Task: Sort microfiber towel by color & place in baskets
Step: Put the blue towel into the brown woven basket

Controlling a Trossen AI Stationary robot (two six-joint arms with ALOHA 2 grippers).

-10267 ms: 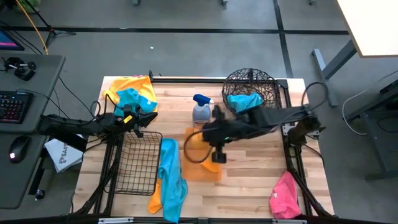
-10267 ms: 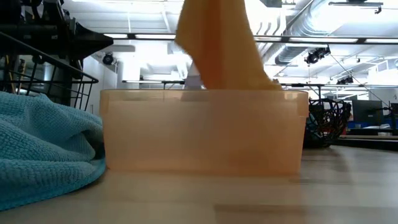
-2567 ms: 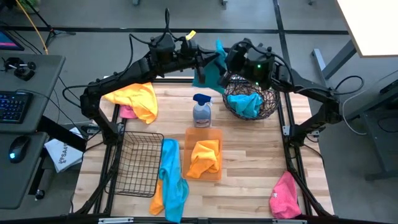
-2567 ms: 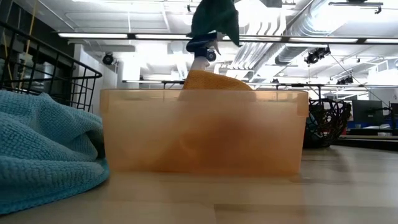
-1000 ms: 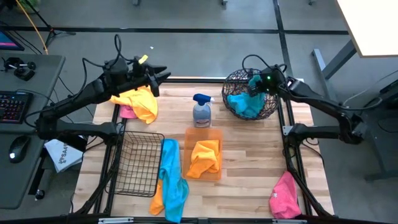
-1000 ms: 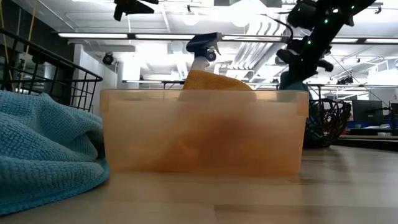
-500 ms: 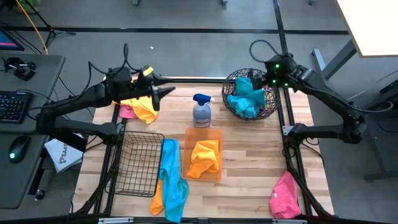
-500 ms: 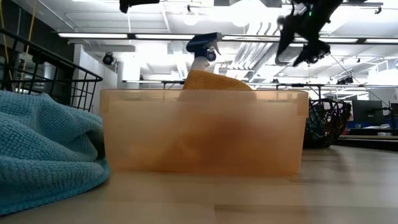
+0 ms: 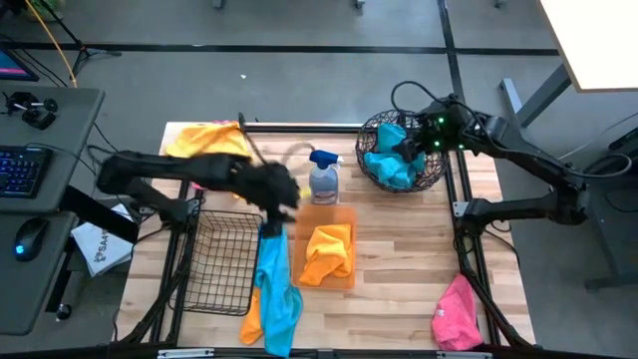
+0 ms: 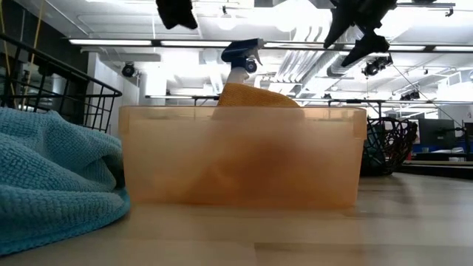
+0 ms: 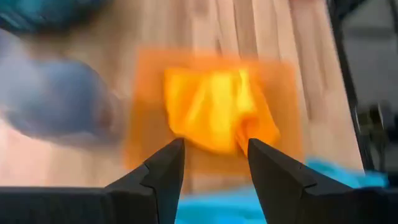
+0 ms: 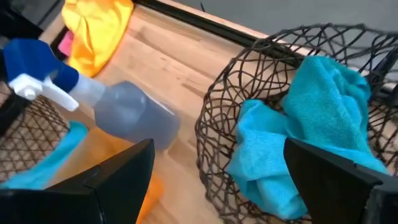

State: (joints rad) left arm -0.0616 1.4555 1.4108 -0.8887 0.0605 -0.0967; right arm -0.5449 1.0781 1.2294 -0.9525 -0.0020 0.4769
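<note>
My left gripper (image 9: 287, 203) hangs open above the table's middle, over the far end of a blue towel (image 9: 273, 279) that lies beside the right edge of the black wire-grid basket (image 9: 217, 261). Its wrist view looks down on the orange towel (image 11: 214, 109) inside the orange bin (image 9: 327, 221). My right gripper (image 9: 407, 148) is open above the round wire basket (image 9: 431, 172), which holds blue towels (image 12: 298, 130). A yellow towel (image 9: 204, 140) lies at the far left and a pink towel (image 9: 457, 314) at the near right.
A blue-capped spray bottle (image 9: 322, 179) stands between the round basket and my left gripper, just beyond the orange bin. An orange towel (image 9: 249, 324) shows under the blue towel's near end. Bare wood lies between the bin and the pink towel.
My left gripper has swept from above the yellow towel at the far left toward the table's middle and its near edge, rising slightly. My right gripper has opened and let go of a blue towel, which now lies in the round basket, and hangs above it.
</note>
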